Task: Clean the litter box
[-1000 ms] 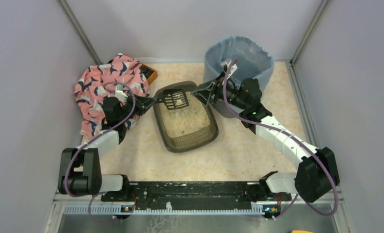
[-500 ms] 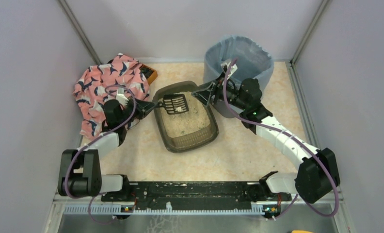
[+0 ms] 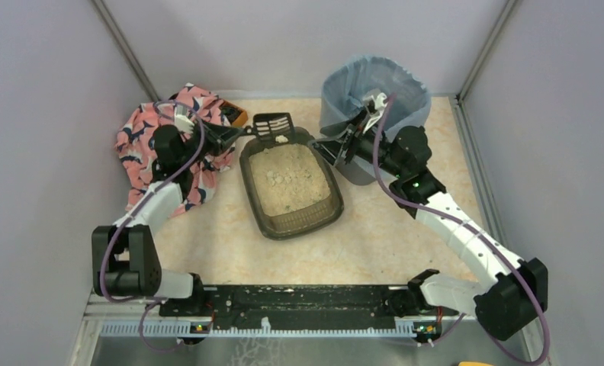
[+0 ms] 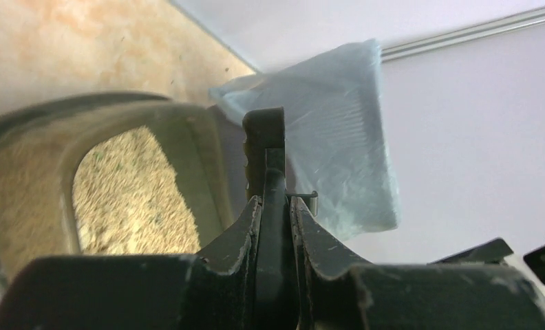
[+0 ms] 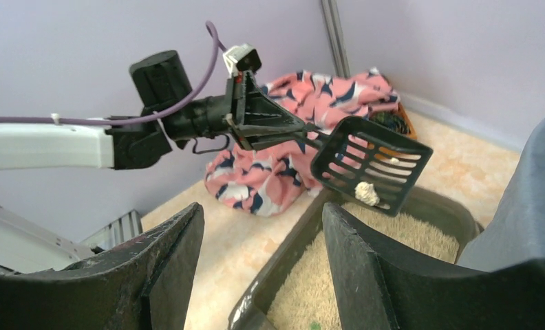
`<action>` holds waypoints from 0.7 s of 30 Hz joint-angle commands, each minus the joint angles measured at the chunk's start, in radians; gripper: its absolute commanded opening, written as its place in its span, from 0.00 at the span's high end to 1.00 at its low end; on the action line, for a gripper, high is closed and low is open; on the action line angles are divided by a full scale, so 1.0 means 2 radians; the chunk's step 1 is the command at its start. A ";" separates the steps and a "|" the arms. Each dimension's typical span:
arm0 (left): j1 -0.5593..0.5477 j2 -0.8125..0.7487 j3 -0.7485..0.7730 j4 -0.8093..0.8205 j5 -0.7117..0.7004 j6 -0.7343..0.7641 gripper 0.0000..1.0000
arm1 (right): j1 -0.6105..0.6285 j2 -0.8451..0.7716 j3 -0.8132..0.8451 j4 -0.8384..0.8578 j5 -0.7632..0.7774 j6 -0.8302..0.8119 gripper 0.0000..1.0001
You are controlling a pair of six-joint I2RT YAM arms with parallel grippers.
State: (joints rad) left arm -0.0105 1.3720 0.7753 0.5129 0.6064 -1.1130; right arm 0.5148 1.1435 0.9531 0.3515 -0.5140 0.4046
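Dark grey-brown plastic forms the litter box, a low rectangular tray with rounded corners that lies in the middle of the beige table, turned slightly askew. Beige sandy granules cover its floor, lumpy and uneven in the top view. The left gripper hangs off the box's 11 o'clock corner, its jaws pinched tight on the handle of a black slotted scoop. The scoop's head sits in the air over the far rim at 12 o'clock, with a small pale clump resting on its slots. The right gripper hovers at the 2 o'clock corner, jaws spread wide with nothing between them. Just beyond it, at 2 o'clock from the box, stands a round bin lined with a blue-grey bag; what is inside cannot be made out. A pink patterned cloth is heaped at 10 o'clock, behind the left arm
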 commanded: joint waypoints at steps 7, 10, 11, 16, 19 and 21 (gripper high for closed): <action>-0.015 0.069 0.166 -0.037 -0.030 -0.048 1.00 | -0.020 -0.087 0.048 -0.015 0.065 0.009 0.37; -0.034 0.092 0.220 -0.037 -0.044 -0.048 1.00 | -0.024 -0.106 0.037 -0.033 0.130 0.008 0.37; -0.042 0.101 0.239 -0.036 -0.048 -0.043 1.00 | -0.027 -0.108 0.034 -0.043 0.146 0.006 0.37; -0.085 0.154 0.349 -0.064 -0.076 -0.001 1.00 | -0.037 -0.116 0.018 -0.073 0.199 0.010 0.39; -0.102 0.194 0.418 -0.083 -0.084 0.017 1.00 | -0.039 -0.128 -0.002 -0.079 0.241 0.010 0.40; -0.118 0.222 0.465 -0.097 -0.091 0.045 1.00 | -0.042 -0.131 -0.008 -0.083 0.250 0.004 0.41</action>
State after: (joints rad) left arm -0.2024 1.7374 1.5555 0.3664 0.4686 -1.1213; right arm 0.4465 0.9115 0.9573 0.2058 -0.1272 0.4198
